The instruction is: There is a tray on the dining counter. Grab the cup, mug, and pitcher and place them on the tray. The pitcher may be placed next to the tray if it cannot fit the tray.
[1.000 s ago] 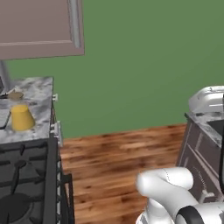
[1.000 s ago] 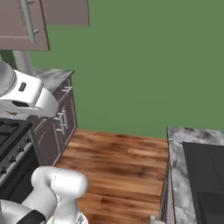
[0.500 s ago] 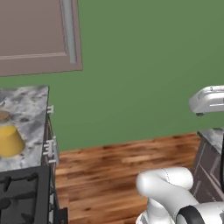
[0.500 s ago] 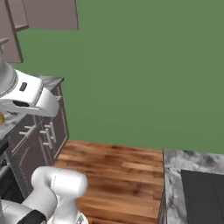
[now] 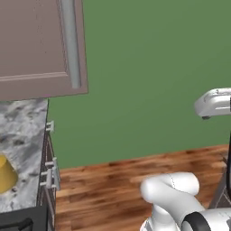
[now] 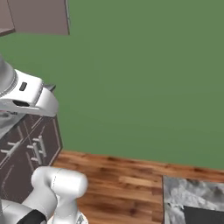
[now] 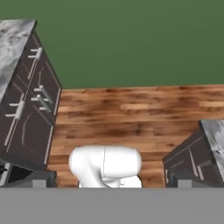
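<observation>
End effector [image 7: 112, 183]: dark fingertips spread wide apart, empty, above the wooden plank floor [image 7: 131, 109]. Yellow conical object [image 5: 6, 173] rests on grey marbled counter [image 5: 20, 135].

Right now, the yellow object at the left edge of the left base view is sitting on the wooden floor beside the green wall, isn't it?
Not quite: the yellow object sits on the marbled worktop, not the wooden floor; the left base view shows this. The green wall is beside it as you said.
</observation>
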